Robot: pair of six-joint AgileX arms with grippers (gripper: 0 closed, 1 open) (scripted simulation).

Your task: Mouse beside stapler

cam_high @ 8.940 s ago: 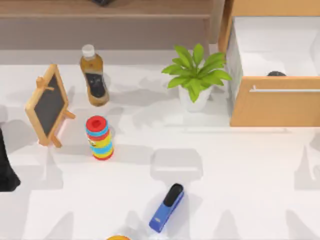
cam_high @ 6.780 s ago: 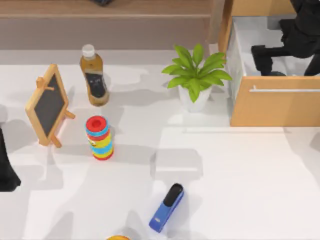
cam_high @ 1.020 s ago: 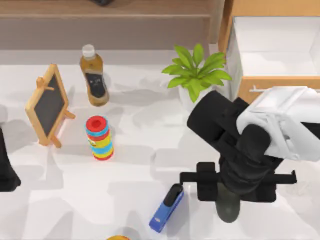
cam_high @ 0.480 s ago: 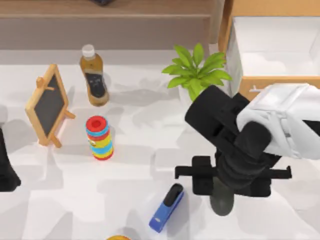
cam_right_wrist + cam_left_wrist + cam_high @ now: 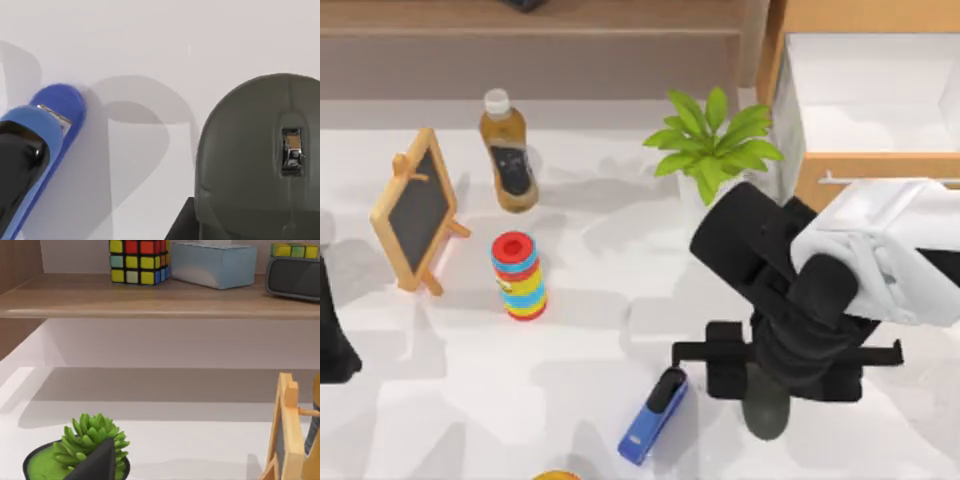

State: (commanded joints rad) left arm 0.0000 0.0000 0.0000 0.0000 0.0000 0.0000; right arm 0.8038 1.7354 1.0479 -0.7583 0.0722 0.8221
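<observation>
Right gripper [image 5: 767, 385] has its jaws clamped on the mouse [image 5: 766, 408], near the stapler [image 5: 654, 414]. Drop it crooked and it could bump the stapler sideways.

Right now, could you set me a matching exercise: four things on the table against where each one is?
Things:
1. mouse
2. stapler
3. striped cylinder
4. potted plant

Places:
A. left of the drawer cabinet
B. under the right claw
C. near edge, left of the mouse
D. right of the small chalkboard

Pairs: 1-B, 2-C, 3-D, 4-A
</observation>
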